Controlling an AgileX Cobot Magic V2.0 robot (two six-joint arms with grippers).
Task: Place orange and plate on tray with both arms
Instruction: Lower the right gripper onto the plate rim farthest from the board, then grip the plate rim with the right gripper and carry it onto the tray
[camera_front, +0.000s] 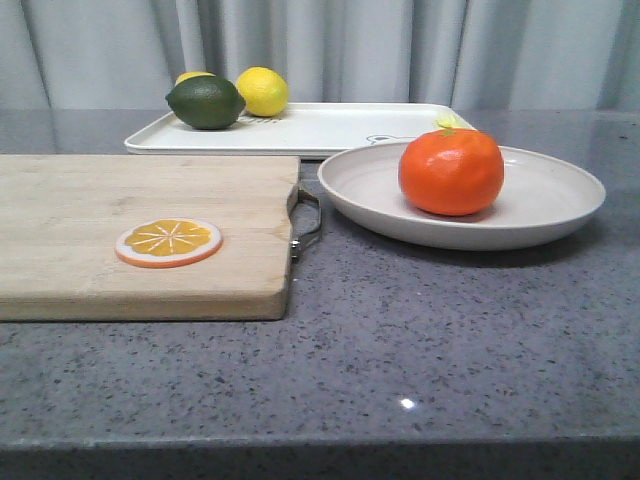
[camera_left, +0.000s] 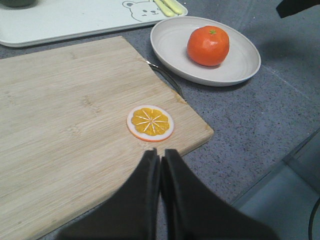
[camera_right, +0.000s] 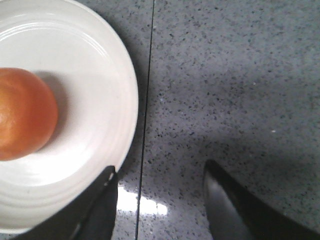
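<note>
The orange (camera_front: 451, 170) sits in the cream plate (camera_front: 550, 200) on the grey counter, right of centre. Behind them lies the white tray (camera_front: 330, 130) with the bear drawing. The left wrist view shows the orange (camera_left: 208, 45), the plate (camera_left: 170, 40) and the tray (camera_left: 75, 20). My left gripper (camera_left: 160, 154) is shut and empty, above the near edge of the cutting board. My right gripper (camera_right: 160, 172) is open above the counter beside the plate's rim (camera_right: 125, 90); one finger overlaps the rim in the view. The orange (camera_right: 22, 115) shows at that view's edge. Neither gripper shows in the front view.
A wooden cutting board (camera_front: 110, 210) with a metal handle lies at the left, an orange slice disc (camera_front: 168, 242) on it. A green lime (camera_front: 205, 102) and a yellow lemon (camera_front: 262, 91) rest on the tray's far left end. A curtain hangs behind.
</note>
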